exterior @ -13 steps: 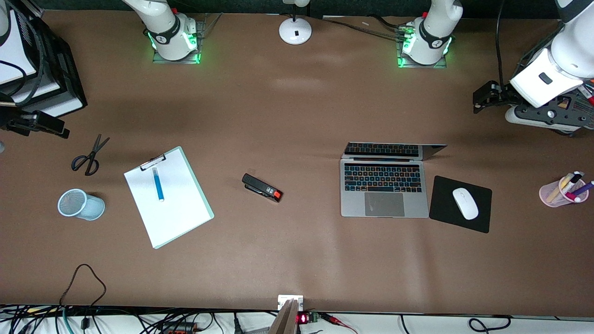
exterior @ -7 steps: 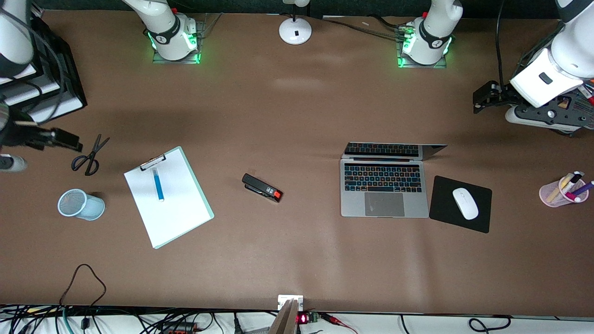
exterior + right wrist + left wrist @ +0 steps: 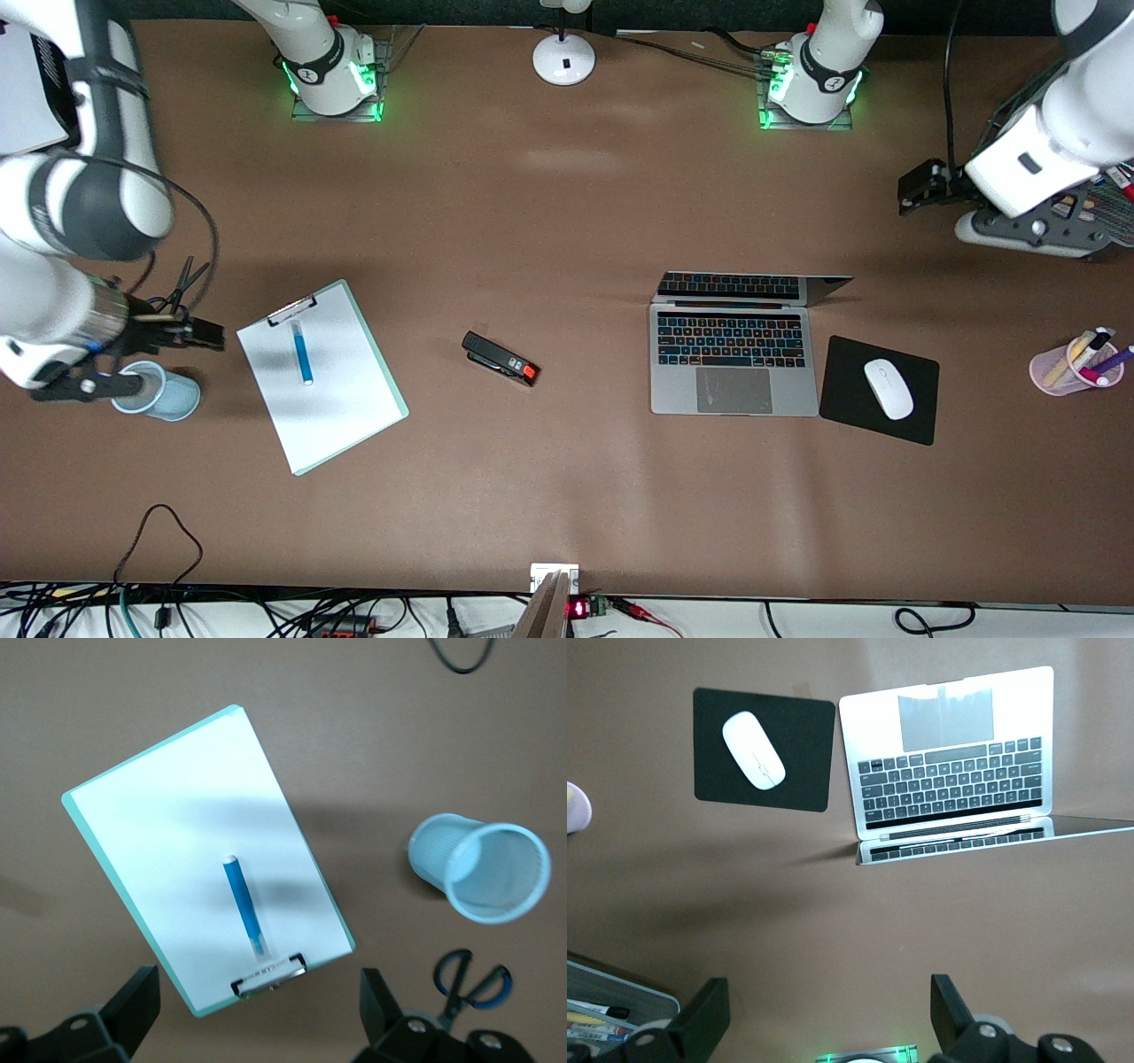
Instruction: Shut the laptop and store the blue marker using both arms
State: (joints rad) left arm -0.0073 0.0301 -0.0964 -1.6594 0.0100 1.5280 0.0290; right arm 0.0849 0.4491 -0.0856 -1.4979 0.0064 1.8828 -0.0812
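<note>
Since a second ago my right gripper (image 3: 208,334) comes in at frame's left, fingers apart, beside the blue marker (image 3: 302,352). Left gripper (image 3: 912,186), also apart, upper right, to the right of the open laptop (image 3: 733,354).

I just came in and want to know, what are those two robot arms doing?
Nothing is picked up yet. The right pincer is open, over the table between a blue mesh cup and the clipboard, where the blue marker lies. The left pincer is open too, over the table near its own end. The laptop is open, beside a mouse.
</note>
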